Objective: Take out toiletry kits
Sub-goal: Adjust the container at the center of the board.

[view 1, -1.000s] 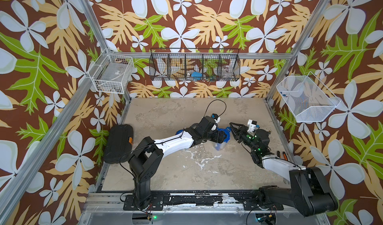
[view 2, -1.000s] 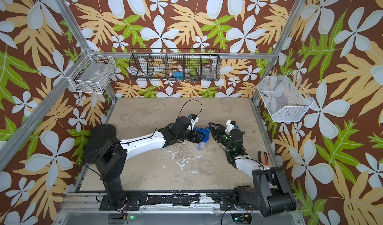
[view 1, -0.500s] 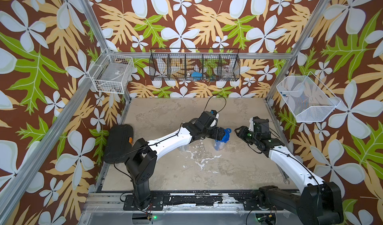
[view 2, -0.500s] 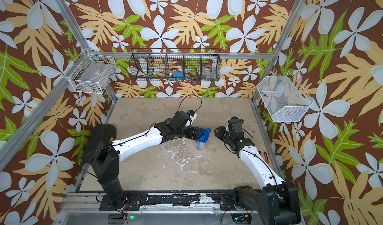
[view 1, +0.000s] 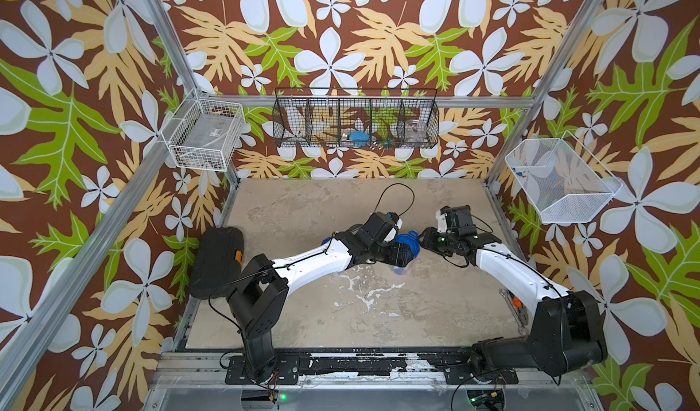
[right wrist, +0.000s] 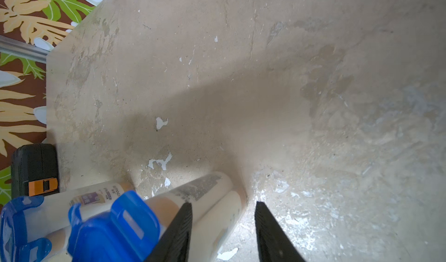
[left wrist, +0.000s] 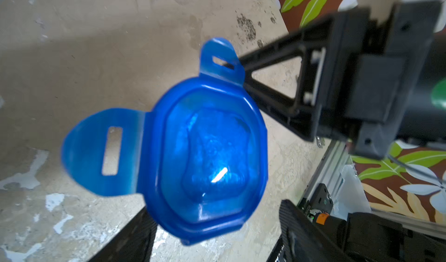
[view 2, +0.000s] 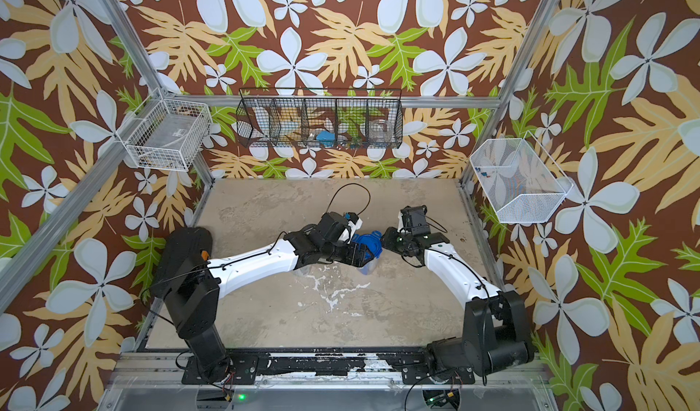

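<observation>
A: Where's the kit (right wrist: 212, 215)?
B: Its white tubes (right wrist: 210, 183) sit inside the lidded jar (view 2: 369, 266), gripped by the left pincer (left wrist: 214, 212) mid-way across the surface (view 1: 341, 208).
A: Right pincer (right wrist: 223, 204)?
B: Spread, empty, just beside the blue lid (left wrist: 205, 152).

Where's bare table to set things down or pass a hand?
Free on the table: back strip between black wire basket and the arms; front stretch between the two arm bases. Crowded: centre, where left gripper, right gripper and blue-lidded jar meet; black case takes the left edge.
</observation>
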Tool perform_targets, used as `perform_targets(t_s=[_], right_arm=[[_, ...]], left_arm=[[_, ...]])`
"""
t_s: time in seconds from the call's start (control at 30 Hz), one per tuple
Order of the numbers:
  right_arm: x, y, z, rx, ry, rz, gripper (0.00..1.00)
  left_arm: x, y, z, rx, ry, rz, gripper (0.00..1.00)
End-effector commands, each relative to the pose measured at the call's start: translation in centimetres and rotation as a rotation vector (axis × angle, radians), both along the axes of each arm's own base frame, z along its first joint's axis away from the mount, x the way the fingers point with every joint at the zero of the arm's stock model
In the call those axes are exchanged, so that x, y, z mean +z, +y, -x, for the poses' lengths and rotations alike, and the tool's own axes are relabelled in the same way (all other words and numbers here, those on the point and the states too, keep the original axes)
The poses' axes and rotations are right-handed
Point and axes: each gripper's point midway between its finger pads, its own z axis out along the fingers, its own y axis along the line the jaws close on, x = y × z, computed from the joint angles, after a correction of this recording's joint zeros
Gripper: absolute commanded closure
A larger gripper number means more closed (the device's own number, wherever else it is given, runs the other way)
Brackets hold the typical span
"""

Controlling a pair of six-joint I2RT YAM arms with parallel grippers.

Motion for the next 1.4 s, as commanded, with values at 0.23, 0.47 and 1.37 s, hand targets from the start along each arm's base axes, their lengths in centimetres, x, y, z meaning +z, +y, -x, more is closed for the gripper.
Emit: perform_targets(t_s=[0.23,0.47,1.37], right_arm=[[0.0,1.3,-1.6,0.139,0.024,0.071,0.51],[-0.1,2.0,-2.0,0.170,0.035,0.083,0.46],[7.0,-1.8,2.4,-0.199,-0.275,-0.206,0.49]], left_arm=[[-0.1,-1.2,0.9,-0.033,0.033,0.060,0.20],[-0.3,-2.3,1.5,-0.064,0.046,0.080,0.19],[5.1,4.3,-3.6,0.026,-0.151,0.021,0.05]])
